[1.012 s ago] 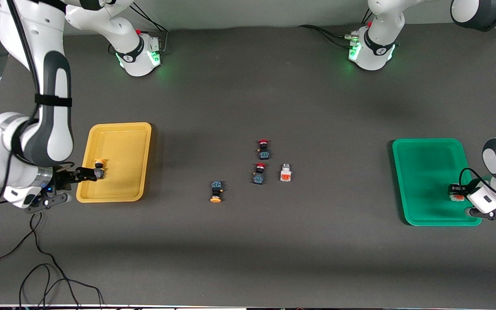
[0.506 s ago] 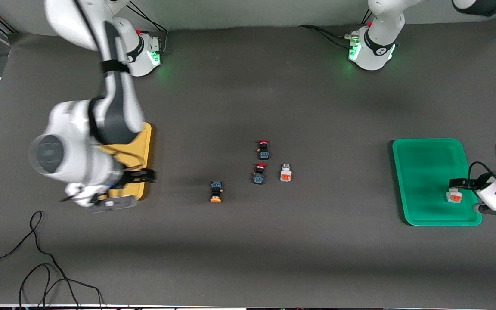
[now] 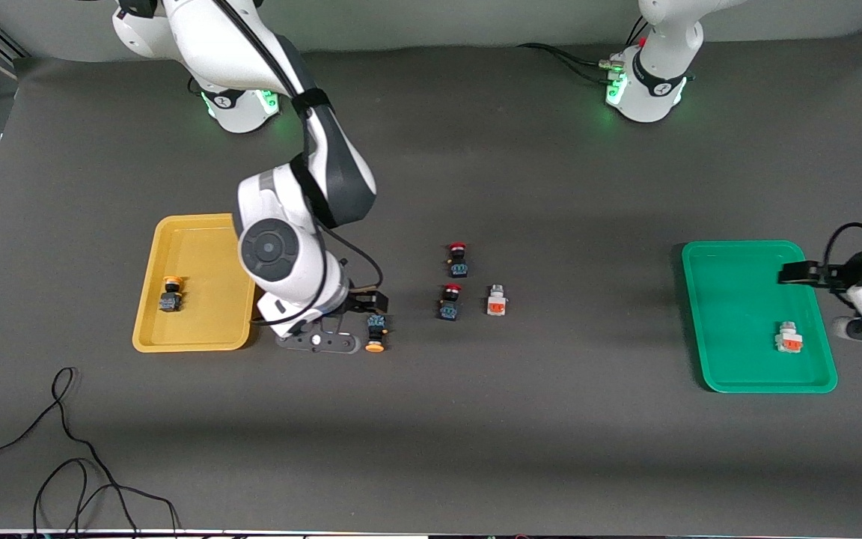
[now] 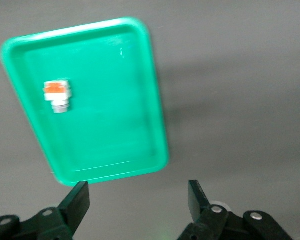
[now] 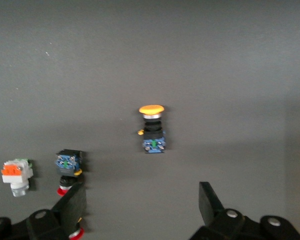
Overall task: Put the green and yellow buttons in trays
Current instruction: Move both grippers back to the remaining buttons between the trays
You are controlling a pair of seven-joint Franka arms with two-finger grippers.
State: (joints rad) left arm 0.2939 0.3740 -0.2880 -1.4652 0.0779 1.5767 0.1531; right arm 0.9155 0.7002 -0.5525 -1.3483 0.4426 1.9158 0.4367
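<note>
The yellow tray (image 3: 210, 254) holds one yellow-capped button (image 3: 170, 293). My right gripper (image 3: 371, 307) is open and empty over the table, right by a second yellow-capped button (image 3: 376, 334). In the right wrist view that button (image 5: 152, 130) lies ahead of the open gripper (image 5: 140, 210). A white-grey button (image 3: 497, 301) lies on the table toward the left arm's end and shows in the right wrist view (image 5: 16, 175). The green tray (image 3: 738, 299) holds another white-grey button (image 3: 789, 338). My left gripper (image 3: 794, 273) is open and empty over that tray's edge. The left wrist view shows the tray (image 4: 115, 100), its button (image 4: 57, 95) and the open gripper (image 4: 139, 200).
Two dark switches with red caps (image 3: 458, 258) (image 3: 450, 301) lie mid-table beside the loose white-grey button. Both of them show in the right wrist view (image 5: 67, 167). A black cable (image 3: 64, 442) loops on the table near the front camera at the right arm's end.
My right gripper left a yellow-capped button in the yellow tray and swung to the loose one mid-table. My left gripper let go of the white-grey button in the green tray and drew away.
</note>
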